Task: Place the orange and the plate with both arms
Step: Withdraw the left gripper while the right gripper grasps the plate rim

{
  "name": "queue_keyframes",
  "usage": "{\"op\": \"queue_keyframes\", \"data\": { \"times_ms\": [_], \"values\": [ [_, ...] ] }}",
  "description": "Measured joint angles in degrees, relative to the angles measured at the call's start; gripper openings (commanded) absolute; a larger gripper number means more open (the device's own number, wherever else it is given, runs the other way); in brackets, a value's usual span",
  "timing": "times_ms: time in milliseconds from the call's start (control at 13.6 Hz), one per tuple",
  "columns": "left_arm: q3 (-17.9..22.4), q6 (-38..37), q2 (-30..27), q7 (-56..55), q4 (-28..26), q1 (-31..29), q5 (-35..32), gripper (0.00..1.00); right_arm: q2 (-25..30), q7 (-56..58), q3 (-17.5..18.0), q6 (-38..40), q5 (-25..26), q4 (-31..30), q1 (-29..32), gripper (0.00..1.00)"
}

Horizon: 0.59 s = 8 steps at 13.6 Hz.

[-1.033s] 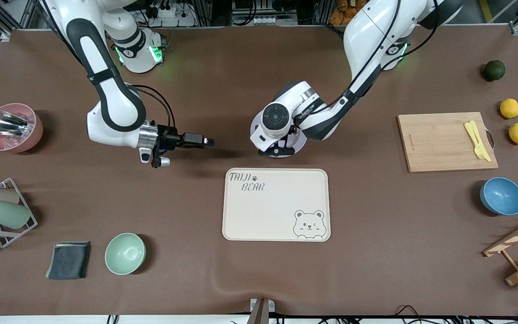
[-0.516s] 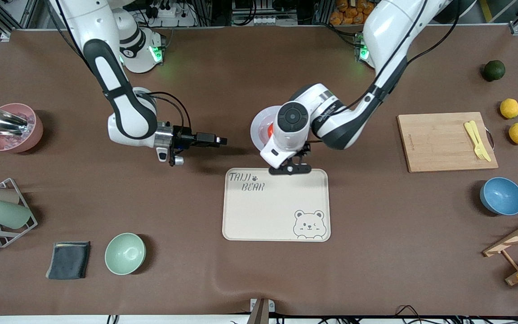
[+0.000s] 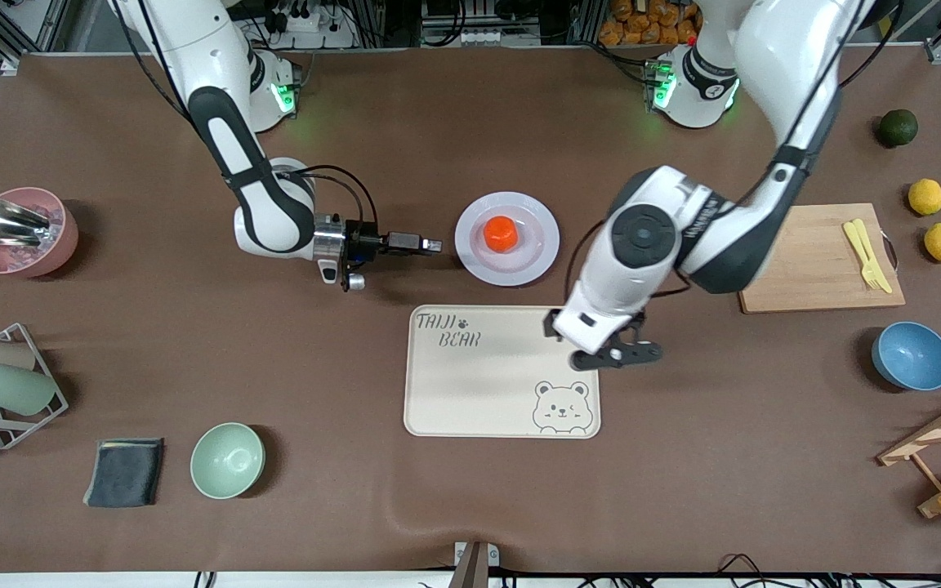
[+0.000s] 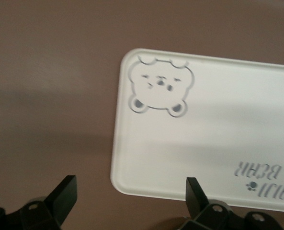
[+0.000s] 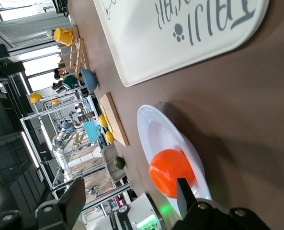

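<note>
The orange [image 3: 501,233] rests in the middle of the pale plate [image 3: 537,255], which lies on the brown table just farther from the front camera than the bear tray. My right gripper [image 3: 431,243] lies level and open beside the plate's rim toward the right arm's end, pointing at it. In the right wrist view the orange [image 5: 170,171] and plate [image 5: 153,132] show past the right gripper [image 5: 130,194], with nothing between its fingers. My left gripper [image 3: 616,356] hangs open and empty over the tray's edge by the bear drawing; in its wrist view the left gripper [image 4: 130,191] looks down on that corner.
The beige bear tray [image 3: 487,384] fills the table's middle. A wooden cutting board [image 3: 797,261] with a yellow fork, a blue bowl [image 3: 912,355], two lemons and a dark green fruit lie toward the left arm's end. A green bowl [image 3: 227,460], grey cloth and pink bowl lie toward the right arm's end.
My left gripper has drawn away from the plate to the tray's bear corner, uncovering the orange on the plate. My right gripper has slid closer to the plate's rim.
</note>
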<state>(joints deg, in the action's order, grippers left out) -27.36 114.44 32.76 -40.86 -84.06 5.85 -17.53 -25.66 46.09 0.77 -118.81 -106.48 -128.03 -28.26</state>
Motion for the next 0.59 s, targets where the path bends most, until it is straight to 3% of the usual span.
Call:
{"op": "queue_keyframes", "data": {
  "times_ms": [295,590],
  "values": [
    [-1.38,-5.46,-3.8,9.42,0.15,-7.71,0.01,1.0,-4.57,5.71,-0.02,0.49,-2.96,0.23,-0.23,0.72],
    [-5.58,-11.39,-6.63,14.58,0.09,-12.84,0.21,1.0,-5.7,6.37,0.01,0.48,-5.55,0.88,-1.8,0.57]
  ]
}}
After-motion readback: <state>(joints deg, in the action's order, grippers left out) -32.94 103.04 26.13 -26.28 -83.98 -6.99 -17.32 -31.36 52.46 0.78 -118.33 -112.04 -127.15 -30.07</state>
